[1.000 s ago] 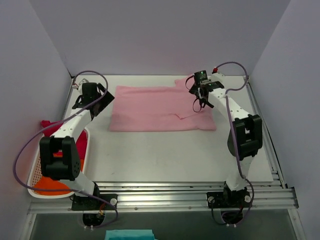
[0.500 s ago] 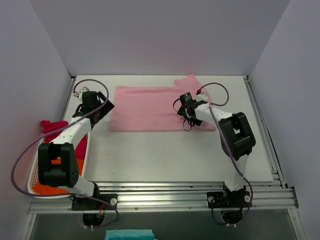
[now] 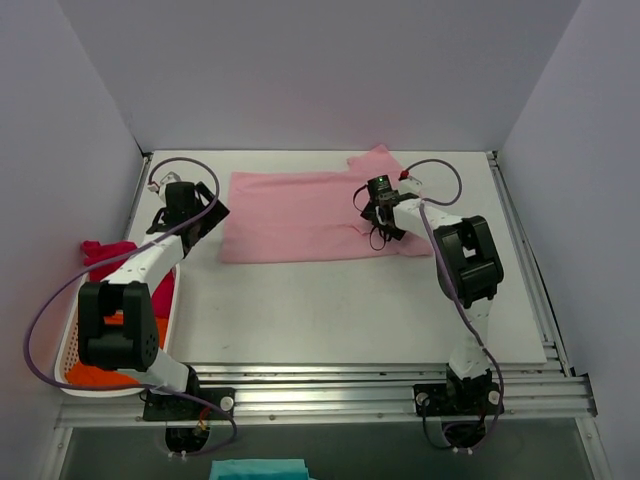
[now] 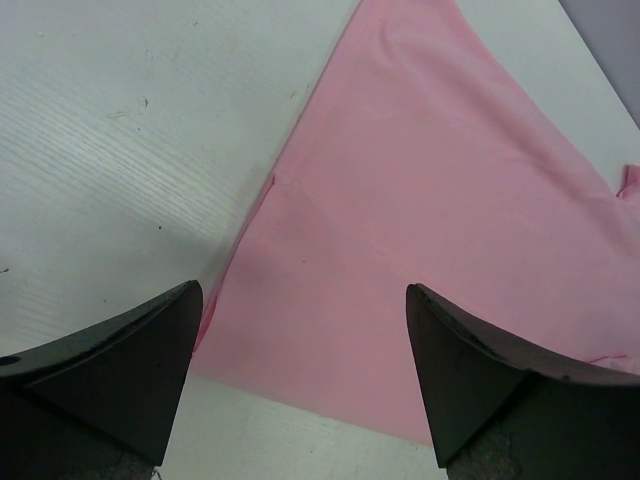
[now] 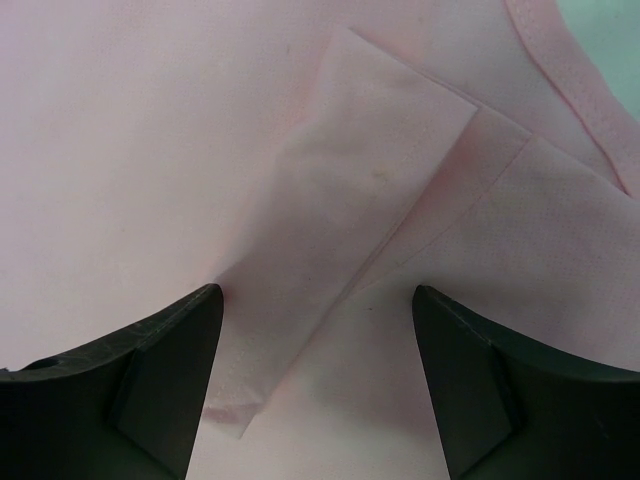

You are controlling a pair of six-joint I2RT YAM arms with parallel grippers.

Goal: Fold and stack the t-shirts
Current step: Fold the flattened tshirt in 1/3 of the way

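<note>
– Pink t-shirt (image 3: pixel 300 215): where is it, and what can't be made out?
– Spread flat on the far half of the table (image 3: pixel 330 310). Collar band shows in the right wrist view, but front and back can't be told apart. From above, the right gripper (image 3: pixel 383 218) and its wrist cover part of the right end.
– Other two shirts?
– Both in the white basket (image 3: pixel 68 345) at the table's left edge. Magenta-red t-shirt (image 3: pixel 108 250) is bunched at the far end, spilling over the rim. Orange t-shirt (image 3: pixel 88 372) is at the near end, mostly hidden behind the left arm (image 3: pixel 120 325). Teal cloth (image 3: pixel 258 468) lies below the arm bases, cut off by the frame edge.
– Anything in the way?
– Purple cable (image 3: pixel 432 163) loops above the pink shirt's right end.
– Lie of the pink one?
– Long axis runs left to right across the table. One sleeve (image 3: pixel 375 160) sticks out at the far right corner, pointing away from the arms. A folded flap (image 5: pixel 350 190) lies slantwise on the right end.
– Pincers?
– Left gripper (image 4: pixel 302 290): fingers wide apart, nothing between them, above the shirt's left edge. Right gripper: fingers apart, straddling the flap, nothing pinched. Contact with the cloth can't be judged.
</note>
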